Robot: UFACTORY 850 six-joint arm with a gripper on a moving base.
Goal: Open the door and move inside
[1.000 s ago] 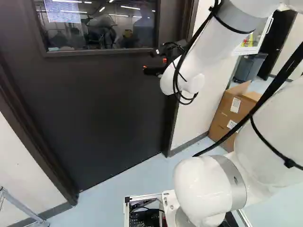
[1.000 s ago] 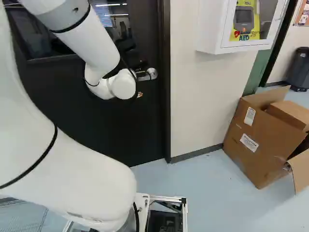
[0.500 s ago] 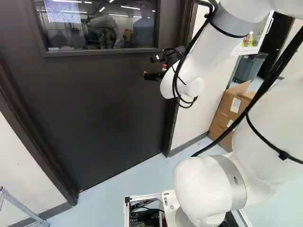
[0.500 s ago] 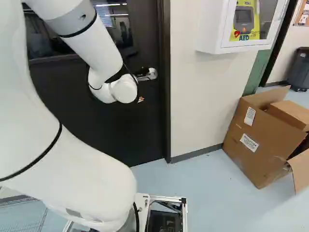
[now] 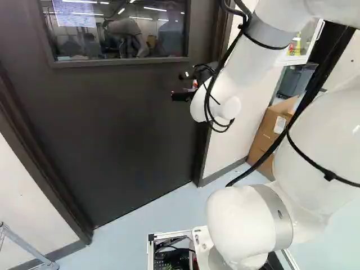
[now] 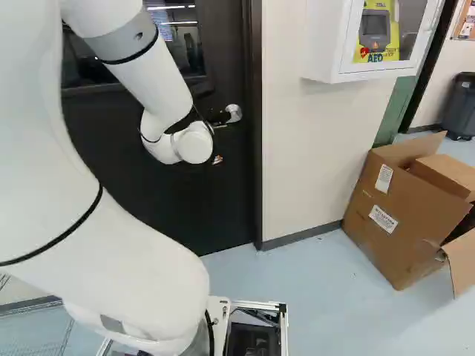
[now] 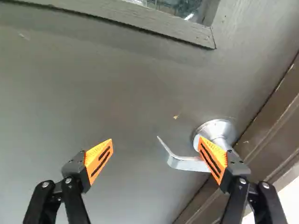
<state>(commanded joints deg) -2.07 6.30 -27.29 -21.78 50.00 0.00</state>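
Door (image 5: 129,124): window (image 5: 118,28) in it, handle (image 7: 183,163) below window. Wall (image 6: 304,148), right of door: cabinet (image 6: 323,44) on it. Floor (image 6: 312,289): box (image 6: 382,237), bin (image 6: 460,111) beyond.

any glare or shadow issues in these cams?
Left base view: bright light streaks on the rectangular glass window of the dark brown door, reflected or seen through, can't tell; right base view: deep shadow inside the open brown cardboard box; wrist view: bright highlights on the silver lever handle.

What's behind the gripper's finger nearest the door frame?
Behind that finger's orange pad is part of the door handle: its bent end and round base show; the covered stretch doesn't.
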